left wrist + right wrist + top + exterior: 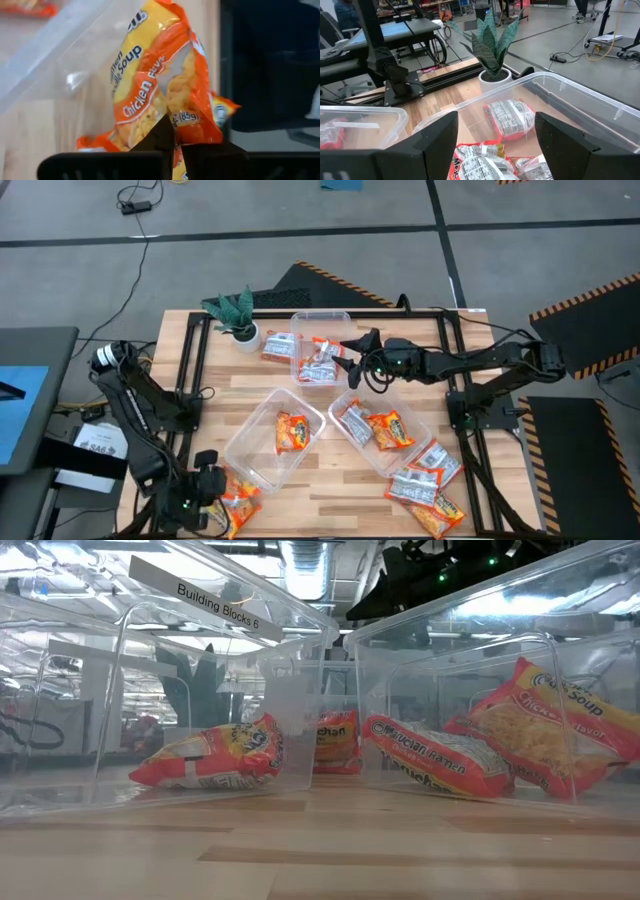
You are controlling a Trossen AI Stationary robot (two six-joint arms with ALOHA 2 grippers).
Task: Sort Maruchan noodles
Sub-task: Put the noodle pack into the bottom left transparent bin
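left pincer [172, 145], orange packet [155, 80] upright

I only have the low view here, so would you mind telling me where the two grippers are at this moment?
Observer: The left gripper is at the table's near left corner, shut on an orange packet beside the left tub.
Operator: Thank you. And the right one?
Observer: The right gripper hangs open over the far tub, holding nothing.
Operator: What lies in that far tub?
Observer: Silvery-grey packets, seen from the right wrist, with the potted plant just beyond the tub.
Operator: Are packets left outside the tubs?
Observer: Yes, several lie loose at the near right corner.
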